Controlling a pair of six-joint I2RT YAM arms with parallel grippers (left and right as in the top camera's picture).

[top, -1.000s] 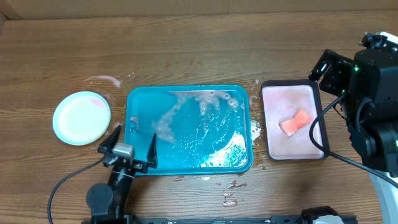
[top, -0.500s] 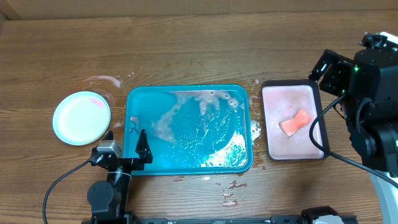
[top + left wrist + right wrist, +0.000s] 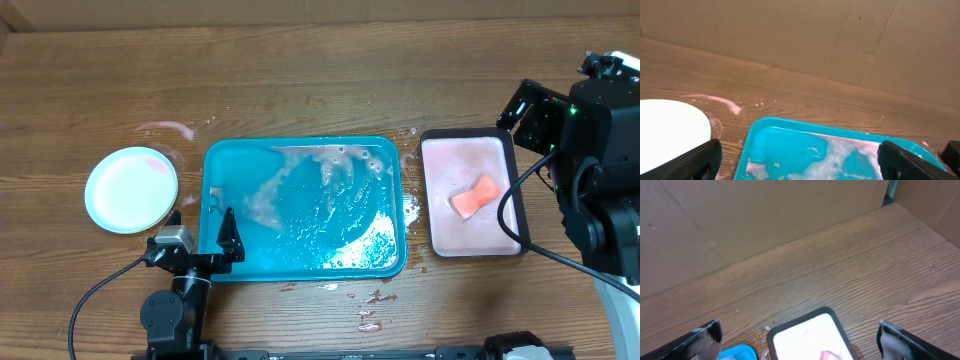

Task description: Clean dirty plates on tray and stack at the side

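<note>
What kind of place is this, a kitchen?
Probably a robot test lab, not a kitchen: a wooden table boxed in by cardboard walls, a black robot arm at its edge, and a soapy blue tray with a sponge nearby.

Left claw (image 3: 202, 218) now further left, beside the tray's (image 3: 300, 142) near-left corner.

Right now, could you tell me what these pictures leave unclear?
Overhead: the plates show from above only, so their number cannot be counted.
Left wrist: the plates are glared white and cut off by the left edge.
Right wrist: the bottom edge cuts off the pink tray and its sponge.
Overhead: foam covers part of the tray.
</note>
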